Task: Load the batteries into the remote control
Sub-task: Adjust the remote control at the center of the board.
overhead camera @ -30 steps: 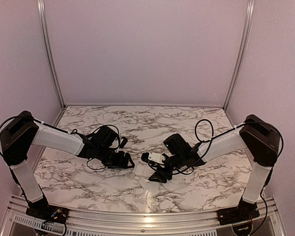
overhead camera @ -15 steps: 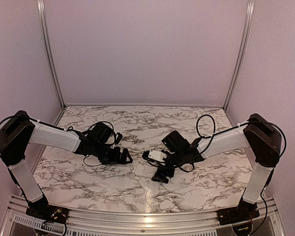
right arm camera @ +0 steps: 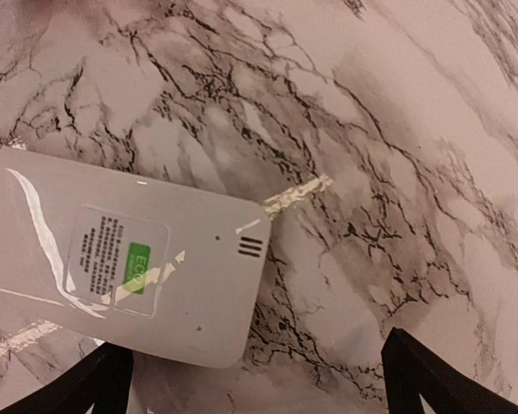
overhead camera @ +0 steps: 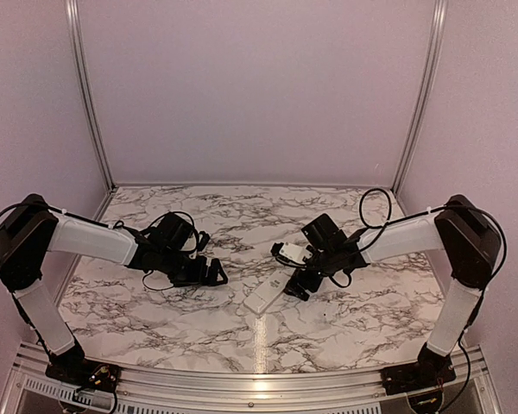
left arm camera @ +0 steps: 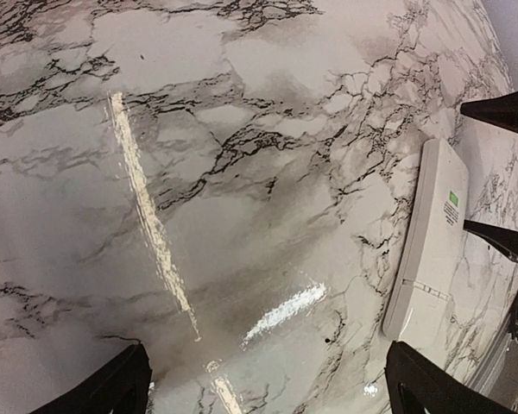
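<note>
on the marble table, about midway across its near half, the remote control lies flat with its back up, a printed label with a green patch showing near one end. the left gripper hangs low near the remote's left side, jaws spread wide and holding nothing. the right gripper hovers just beside the remote's far end, its jaws equally wide apart and empty.

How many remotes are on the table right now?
1. The remote control lies back side up on the table near centre, just by the open right gripper; the left gripper is farther off. Some tabletop is hidden under the grippers.
</note>
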Controlling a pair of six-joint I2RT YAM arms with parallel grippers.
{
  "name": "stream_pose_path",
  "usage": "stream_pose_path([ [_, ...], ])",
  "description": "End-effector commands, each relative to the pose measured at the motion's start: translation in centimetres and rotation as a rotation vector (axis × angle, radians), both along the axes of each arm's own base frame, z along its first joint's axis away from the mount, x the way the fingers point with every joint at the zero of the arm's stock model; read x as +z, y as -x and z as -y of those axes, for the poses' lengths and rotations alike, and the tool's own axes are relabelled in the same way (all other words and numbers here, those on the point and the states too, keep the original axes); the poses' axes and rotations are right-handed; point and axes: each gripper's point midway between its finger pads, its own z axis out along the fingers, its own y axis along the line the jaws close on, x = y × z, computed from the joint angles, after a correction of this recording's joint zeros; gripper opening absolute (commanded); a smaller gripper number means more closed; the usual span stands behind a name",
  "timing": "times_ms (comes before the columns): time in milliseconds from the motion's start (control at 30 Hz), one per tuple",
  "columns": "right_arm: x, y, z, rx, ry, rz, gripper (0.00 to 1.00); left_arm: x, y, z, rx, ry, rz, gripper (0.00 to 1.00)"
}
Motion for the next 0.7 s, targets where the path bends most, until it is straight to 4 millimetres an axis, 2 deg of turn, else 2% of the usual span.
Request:
stream_pose_path([
  [0, -2.0, -2.8, 3.4, -0.116, 0.142, 0.036, 0.99, -1.5, 1.0, -1.5, 0.011, -0.057, -0.040, 0.99],
  [167, -3.1, -4.2, 1.5, -0.095, 0.120, 0.025, 0.99, -1.4, 1.1, -1.3, 0.003, -0.037, -0.040, 0.99],
  [233, -3.0, -4.9, 0.7, -0.082, 0.109, 0.031, 0.99, -1.5, 1.2, -1.3, 0.001, -0.037, -0.041, 0.99],
  [333, -2.8, -4.9, -1.1, -0.024, 0.065, 0.011, 0.99, -1.3, 1.4, -1.3, -0.003, -0.027, -0.033, 0.99],
  [467, -1.4, -5.1, -2.6, 0.021, 0.009, 0.012, 0.99, -0.9, 1.2, -1.1, -0.011, -0.012, -0.018, 0.99],
  [600, 1.0, -5.7, -2.6, -0.001, -0.037, 0.034, 0.99, -0.1, 0.2, -0.3, -0.026, 0.002, 0.017, 0.99],
  [667, 2.4, -5.3, -2.7, -0.007, -0.086, 0.021, 0.99, 0.5, -0.6, 0.6, -0.045, 0.018, 0.042, 0.99],
])
